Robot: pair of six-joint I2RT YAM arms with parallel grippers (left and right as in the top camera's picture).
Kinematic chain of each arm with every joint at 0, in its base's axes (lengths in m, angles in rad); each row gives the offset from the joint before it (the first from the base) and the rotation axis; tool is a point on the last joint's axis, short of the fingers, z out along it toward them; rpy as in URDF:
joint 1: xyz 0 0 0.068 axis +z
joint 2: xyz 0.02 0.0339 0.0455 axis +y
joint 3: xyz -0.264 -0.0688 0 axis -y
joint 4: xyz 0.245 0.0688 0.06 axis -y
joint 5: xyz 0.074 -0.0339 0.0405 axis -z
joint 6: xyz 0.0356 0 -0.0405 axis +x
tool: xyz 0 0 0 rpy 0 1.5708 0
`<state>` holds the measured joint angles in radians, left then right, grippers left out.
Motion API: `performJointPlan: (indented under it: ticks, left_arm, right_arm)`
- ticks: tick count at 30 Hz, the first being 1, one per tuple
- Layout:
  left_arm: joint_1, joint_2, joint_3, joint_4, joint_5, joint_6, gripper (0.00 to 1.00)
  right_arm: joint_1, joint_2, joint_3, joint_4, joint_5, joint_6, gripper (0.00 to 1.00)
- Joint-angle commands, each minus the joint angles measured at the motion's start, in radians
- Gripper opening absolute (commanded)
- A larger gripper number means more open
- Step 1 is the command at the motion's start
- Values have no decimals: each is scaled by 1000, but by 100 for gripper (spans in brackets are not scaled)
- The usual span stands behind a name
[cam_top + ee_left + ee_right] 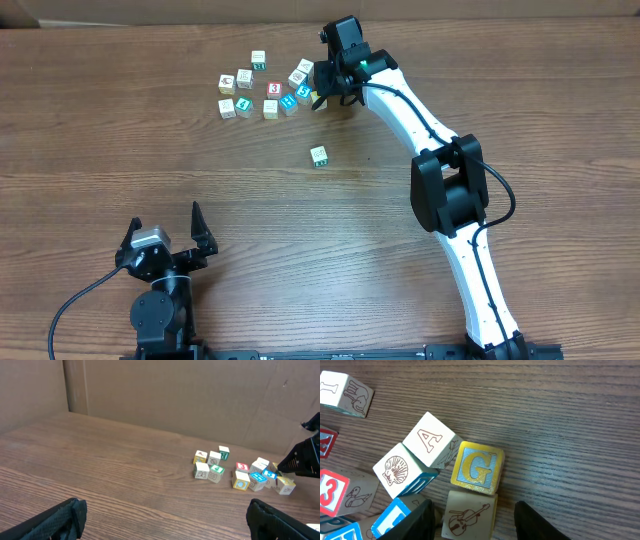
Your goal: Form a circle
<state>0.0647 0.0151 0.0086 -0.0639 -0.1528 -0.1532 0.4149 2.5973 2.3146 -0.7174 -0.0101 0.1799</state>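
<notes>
The G cube (477,470) is showing a gold letter on a pale blue face inside a gold border. The violin cube (469,517) is carrying a brown line drawing on cream. The A cube (431,439) and the shell cube (400,471) are wearing brown outlines on white, the latter showing a teal side. The 3 cube (329,491) is displaying a red numeral on white inside a red border. The table (300,250) is showing brown wood grain.

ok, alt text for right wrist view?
The right gripper stands open astride the violin block at the bottom edge. A yellow-framed G block sits above it, an A block and a shell block to the left, on a wooden table.
</notes>
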Motion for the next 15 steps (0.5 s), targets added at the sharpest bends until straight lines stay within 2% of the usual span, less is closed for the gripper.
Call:
performJointPlan:
  ticks: [1,7,11,15]
  left_arm:
    - [-13,-10,-4,0,8,19,100]
    - [-13,-10,-4,0,8,19,100]
    - [-13,-10,-4,0,8,19,99]
    - [-13,-10,-4,0,8,19,100]
  right_arm:
    - [7,24,1,10,12,3,52]
    - [7,50,1,29,12,3,53]
    - [7,53,2,37,13,3,44]
    - [6,53,4,40,19,2,44]
